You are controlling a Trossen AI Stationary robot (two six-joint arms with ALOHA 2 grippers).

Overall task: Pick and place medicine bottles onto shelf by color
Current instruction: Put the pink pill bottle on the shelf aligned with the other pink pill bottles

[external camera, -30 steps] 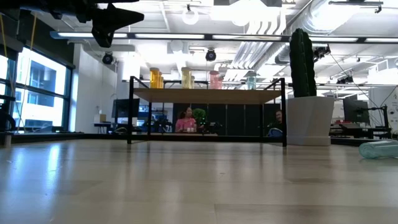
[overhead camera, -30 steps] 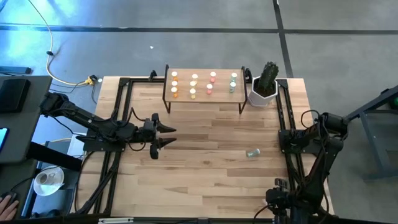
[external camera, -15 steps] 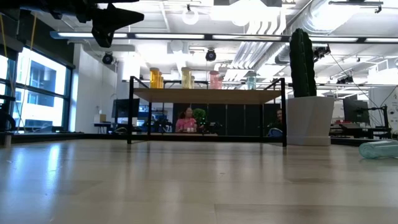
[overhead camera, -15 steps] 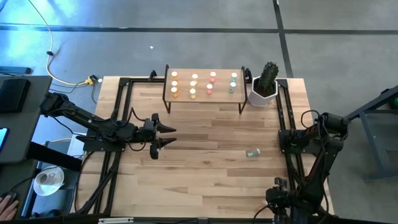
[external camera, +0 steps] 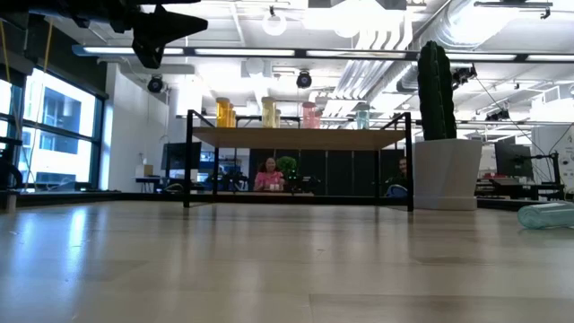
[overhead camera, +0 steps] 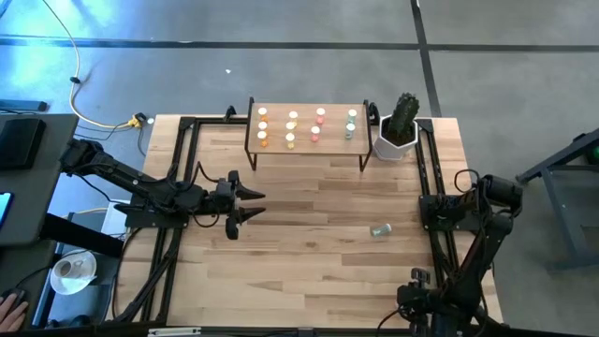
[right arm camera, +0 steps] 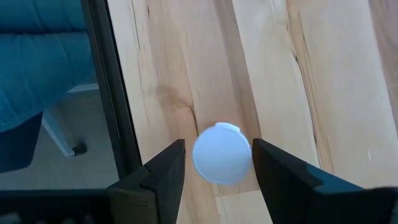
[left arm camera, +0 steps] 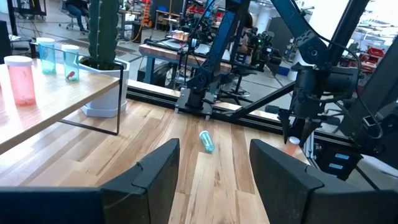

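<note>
My right gripper (right arm camera: pixel 217 148) points down at the table's right rail, open. Its fingers stand on either side of the white cap (right arm camera: pixel 222 154) of an upright medicine bottle (left arm camera: pixel 292 145) and just above it, apart from it. A green bottle (overhead camera: pixel 379 230) lies on its side on the table to the left of that arm. The shelf (overhead camera: pixel 309 140) stands at the far edge with several bottles upright on it in colour columns. My left gripper (overhead camera: pixel 253 206) hovers open and level over the table's left half, with nothing between its fingers.
A white pot with a cactus (overhead camera: pixel 401 131) stands right of the shelf. Black rails (overhead camera: pixel 426 178) run along the table's left and right sides. Bare wood lies between the shelf and the near edge. People sit in the room beyond the shelf (external camera: pixel 267 175).
</note>
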